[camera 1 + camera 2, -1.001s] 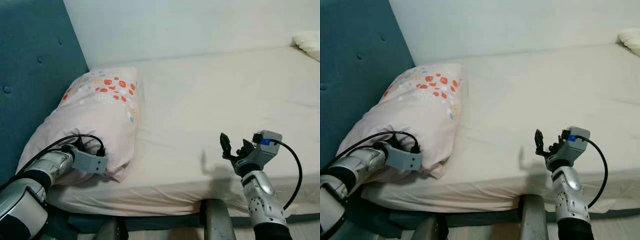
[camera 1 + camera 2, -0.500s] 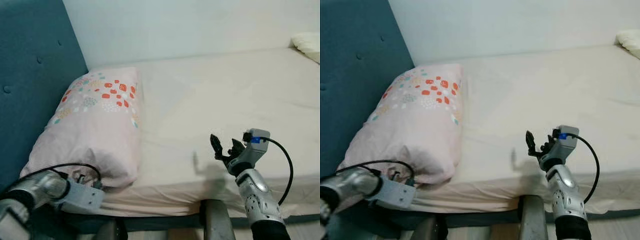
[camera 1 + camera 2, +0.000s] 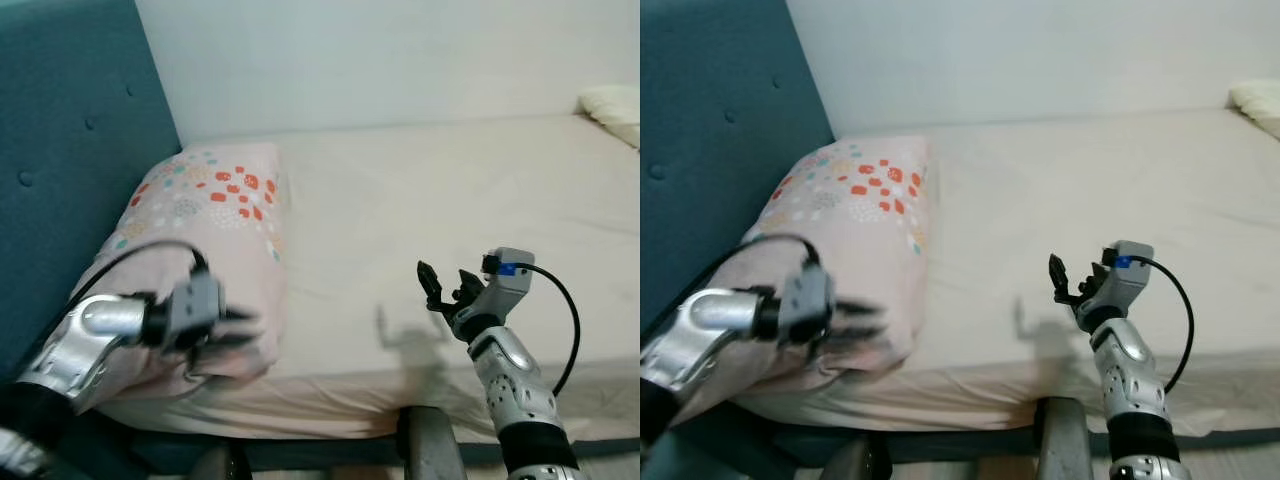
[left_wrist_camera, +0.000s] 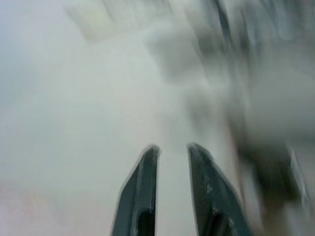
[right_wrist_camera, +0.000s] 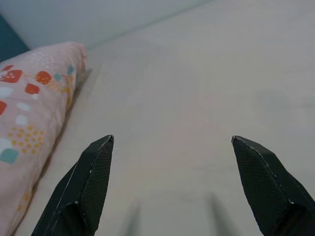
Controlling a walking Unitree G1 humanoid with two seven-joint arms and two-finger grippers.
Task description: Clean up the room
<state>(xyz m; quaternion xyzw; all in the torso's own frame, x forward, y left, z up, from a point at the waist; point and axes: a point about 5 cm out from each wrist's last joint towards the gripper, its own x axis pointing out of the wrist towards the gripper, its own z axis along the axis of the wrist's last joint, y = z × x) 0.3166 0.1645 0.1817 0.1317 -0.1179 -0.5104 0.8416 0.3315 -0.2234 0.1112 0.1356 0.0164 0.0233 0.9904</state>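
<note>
Pink pillow [image 3: 205,240] at bed [image 3: 450,200] head edge; left gripper [image 3: 240,327] narrow, blurred; right gripper [image 3: 447,285] wide above front edge.

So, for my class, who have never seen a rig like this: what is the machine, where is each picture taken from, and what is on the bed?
It is a humanoid robot with two silver arms ending in black two-fingered grippers. The two wide pictures come from its head, looking down at a bed with a cream sheet. A pink pillow with red and teal dots lies against the blue padded headboard. The close-ups come from wrist cameras. The left gripper, blurred by motion, is at the pillow's near end. The right gripper hovers open over the sheet, holding nothing.
</note>
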